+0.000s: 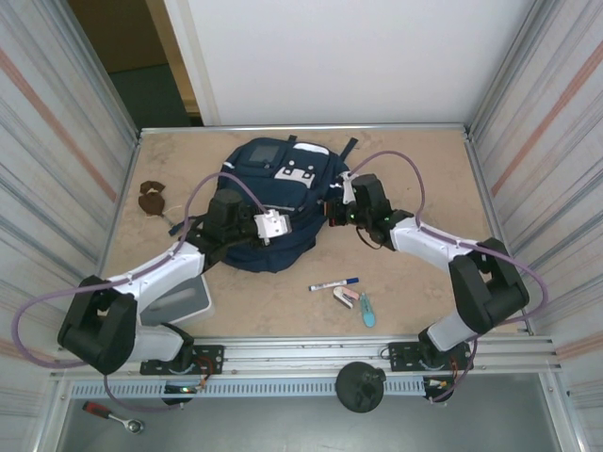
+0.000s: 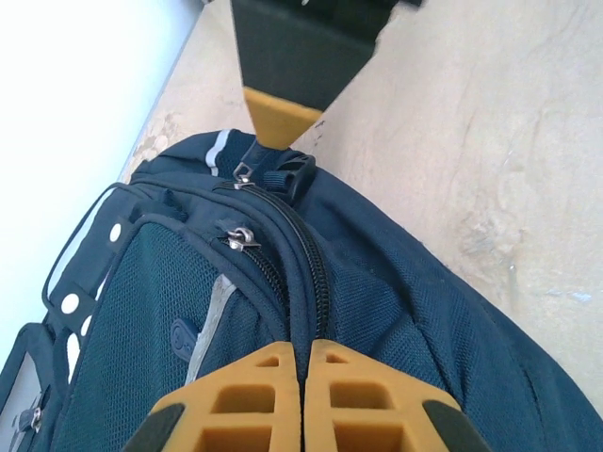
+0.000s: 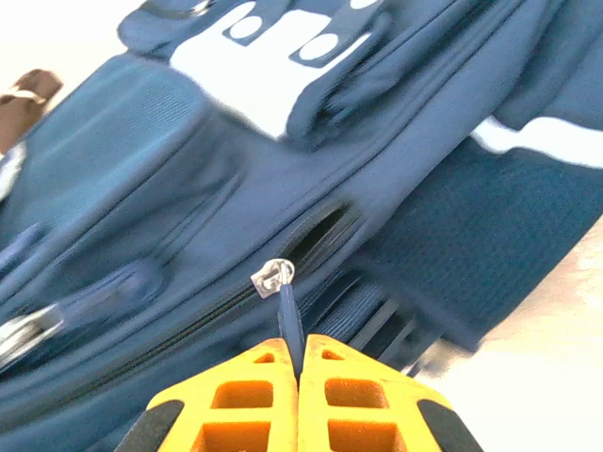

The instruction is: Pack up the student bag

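— Bag first: where do we have it?
— We see the student bag lying on the desk, towards the far side and between our two arms, with its white patch facing up.
— And our left gripper?
— It sits low over the bag's near left part, jaws clenched together. The zip line runs straight into the seam between them. We cannot tell whether they pinch any cloth.
— The right gripper?
— It is at the bag's right edge, jaws clamped on the dark-blue zip pull. The silver slider sits just above them, and a short dark gap in the zip shows beyond it.
— Anything else around us?
— A marker lies nearer the front edge, apart from the bag. A teal thing lies near it, and a brown object lies by the left wall.
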